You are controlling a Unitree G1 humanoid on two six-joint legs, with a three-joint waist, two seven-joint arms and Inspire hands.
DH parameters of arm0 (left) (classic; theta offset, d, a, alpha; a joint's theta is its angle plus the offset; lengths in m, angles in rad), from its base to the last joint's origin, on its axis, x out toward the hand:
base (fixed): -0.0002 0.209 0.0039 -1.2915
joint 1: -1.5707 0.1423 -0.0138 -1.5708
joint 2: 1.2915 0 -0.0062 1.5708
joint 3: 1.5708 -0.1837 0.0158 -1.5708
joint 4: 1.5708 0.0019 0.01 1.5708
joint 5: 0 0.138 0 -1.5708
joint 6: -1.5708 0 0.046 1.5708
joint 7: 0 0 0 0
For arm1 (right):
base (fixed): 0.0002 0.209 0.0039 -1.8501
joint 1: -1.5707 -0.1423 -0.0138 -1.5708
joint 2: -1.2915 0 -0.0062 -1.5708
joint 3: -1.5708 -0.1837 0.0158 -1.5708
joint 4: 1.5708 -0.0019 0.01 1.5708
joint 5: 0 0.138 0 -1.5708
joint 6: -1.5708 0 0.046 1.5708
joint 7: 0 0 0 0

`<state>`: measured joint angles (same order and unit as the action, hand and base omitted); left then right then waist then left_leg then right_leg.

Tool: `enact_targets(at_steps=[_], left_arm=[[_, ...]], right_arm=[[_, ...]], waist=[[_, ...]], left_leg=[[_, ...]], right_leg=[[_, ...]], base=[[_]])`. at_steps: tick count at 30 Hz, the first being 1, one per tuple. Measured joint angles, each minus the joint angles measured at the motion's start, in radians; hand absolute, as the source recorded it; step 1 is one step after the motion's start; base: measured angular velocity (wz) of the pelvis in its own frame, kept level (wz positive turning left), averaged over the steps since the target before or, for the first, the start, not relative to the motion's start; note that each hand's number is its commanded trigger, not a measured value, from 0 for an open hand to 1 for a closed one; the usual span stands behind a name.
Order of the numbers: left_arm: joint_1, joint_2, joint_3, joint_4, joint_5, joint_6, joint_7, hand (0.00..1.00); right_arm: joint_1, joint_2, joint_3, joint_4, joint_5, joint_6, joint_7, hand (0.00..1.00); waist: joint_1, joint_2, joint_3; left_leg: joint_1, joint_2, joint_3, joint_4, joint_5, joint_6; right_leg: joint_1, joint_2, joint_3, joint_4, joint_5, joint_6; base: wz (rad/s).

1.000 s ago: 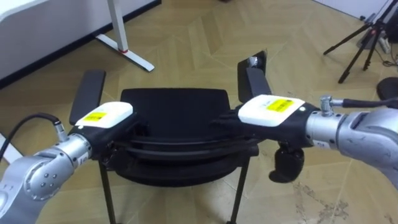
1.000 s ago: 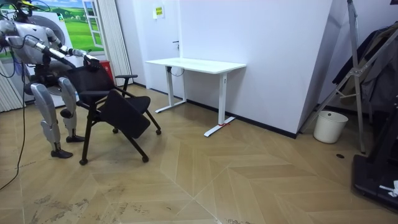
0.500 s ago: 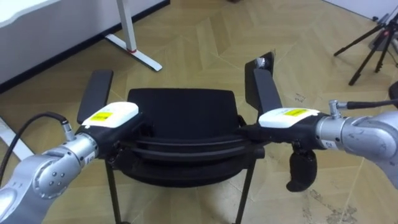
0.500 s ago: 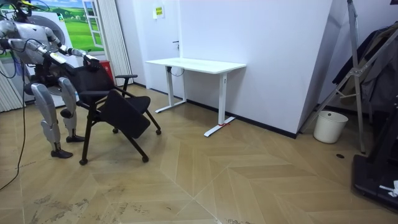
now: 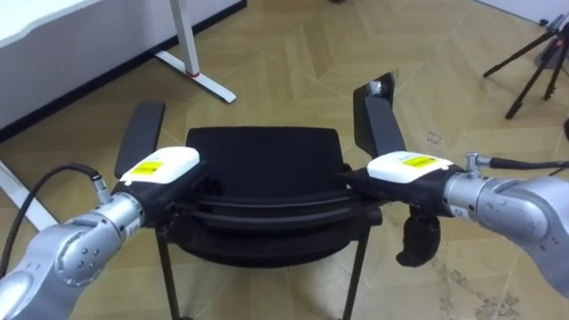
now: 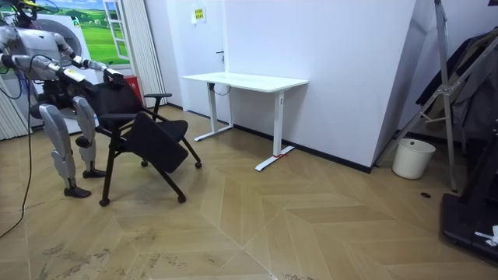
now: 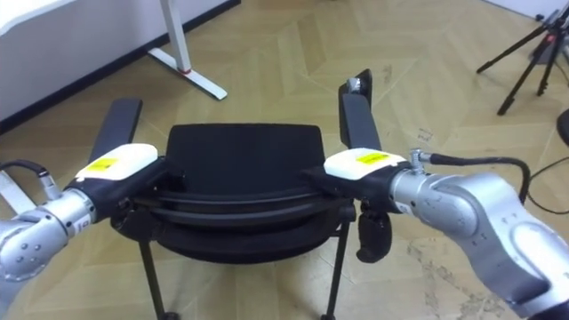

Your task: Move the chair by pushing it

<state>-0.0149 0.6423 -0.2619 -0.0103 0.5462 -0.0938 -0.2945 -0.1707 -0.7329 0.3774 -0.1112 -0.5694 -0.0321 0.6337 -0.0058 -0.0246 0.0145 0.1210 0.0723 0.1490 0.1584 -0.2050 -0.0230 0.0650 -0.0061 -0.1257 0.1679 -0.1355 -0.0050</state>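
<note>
In the left eye view, the black chair (image 5: 267,156) is sitting in the middle of the frame on the wooden floor (image 5: 293,62), with its seat facing away and its two armrests pointing toward the upper edge. The left robot hand (image 5: 162,167) is coming in from the lower left and resting on the left end of the backrest's top rail. The right robot hand (image 5: 402,167) is coming in from the right and resting on the rail's right end. Both are touching the rail, but whether either one is clamped round it cannot be told. A leg of the white desk (image 5: 191,40) is showing at the upper left, and a dark tripod (image 5: 532,55) is standing at the upper right. In the room view, the robot is standing at the far left of the frame behind the chair (image 6: 144,128), stretching both arms forward to the top of its backrest. The white desk (image 6: 245,80) is standing against the wall right of the chair and well apart from it, and a white bucket (image 6: 412,158) is sitting on the floor further right. In the right eye view, the chair (image 7: 244,151) is again lying centre frame, with the left robot hand (image 7: 116,163) and the right robot hand (image 7: 360,163) sitting on the two ends of its top rail.
</note>
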Motion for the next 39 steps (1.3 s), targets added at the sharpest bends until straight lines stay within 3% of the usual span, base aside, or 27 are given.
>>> enact_targets(at_steps=[6, 11, 25, 26, 27, 39], left_arm=[[0.001, -0.013, -0.017, 0.000, 0.000, 0.001, 0.003, 1.00], [0.003, -0.018, -0.017, 0.002, 0.000, 0.000, -0.001, 1.00], [-0.016, -0.034, -0.016, 0.005, 0.018, -0.015, -0.025, 1.00], [-0.016, -0.035, -0.016, 0.003, 0.020, -0.015, -0.026, 1.00], [-0.016, -0.038, -0.016, -0.002, 0.025, -0.015, -0.030, 1.00], [-0.018, -0.046, -0.013, -0.021, 0.036, -0.011, -0.042, 1.00]], right_arm=[[0.000, 0.037, 0.000, 0.069, -0.024, 0.011, -0.049, 0.00], [-0.001, 0.059, -0.001, 0.098, -0.023, 0.011, -0.080, 0.00], [-0.003, 0.147, 0.000, 0.100, -0.065, 0.012, -0.088, 0.00], [-0.003, 0.151, 0.000, 0.100, -0.068, 0.012, -0.088, 0.24], [-0.003, 0.154, 0.001, 0.100, -0.069, 0.012, -0.088, 1.00], [-0.003, 0.189, 0.002, 0.100, -0.135, 0.033, -0.088, 1.00]], waist=[[0.010, 0.011, -0.0065], [0.012, 0.010, -0.0072], [0.034, -0.007, 0.0010], [0.035, -0.007, 0.0010], [0.038, -0.007, 0.0011], [0.039, -0.006, 0.0009]], left_leg=[[-0.006, -0.001, -0.003, 0.008, 0.000, 0.000], [-0.006, -0.002, -0.012, 0.007, 0.000, 0.000], [-0.011, -0.011, -0.020, 0.007, 0.001, 0.000], [-0.011, -0.011, -0.021, 0.007, 0.001, 0.000], [-0.012, -0.011, -0.022, 0.007, 0.001, 0.000], [-0.025, -0.012, -0.042, 0.007, 0.001, 0.000]], right_leg=[[-0.001, -0.003, -0.013, 0.001, 0.000, 0.000], [0.001, -0.004, -0.015, 0.003, 0.000, 0.000], [0.000, -0.011, -0.015, 0.002, -0.004, 0.005], [0.000, -0.011, -0.015, 0.002, -0.004, 0.005], [0.000, -0.011, -0.017, 0.001, -0.004, 0.005], [-0.009, -0.012, -0.034, 0.002, -0.004, 0.006]], base=[[0.05], [0.03], [0.00], [0.03], [0.04], [0.04]])
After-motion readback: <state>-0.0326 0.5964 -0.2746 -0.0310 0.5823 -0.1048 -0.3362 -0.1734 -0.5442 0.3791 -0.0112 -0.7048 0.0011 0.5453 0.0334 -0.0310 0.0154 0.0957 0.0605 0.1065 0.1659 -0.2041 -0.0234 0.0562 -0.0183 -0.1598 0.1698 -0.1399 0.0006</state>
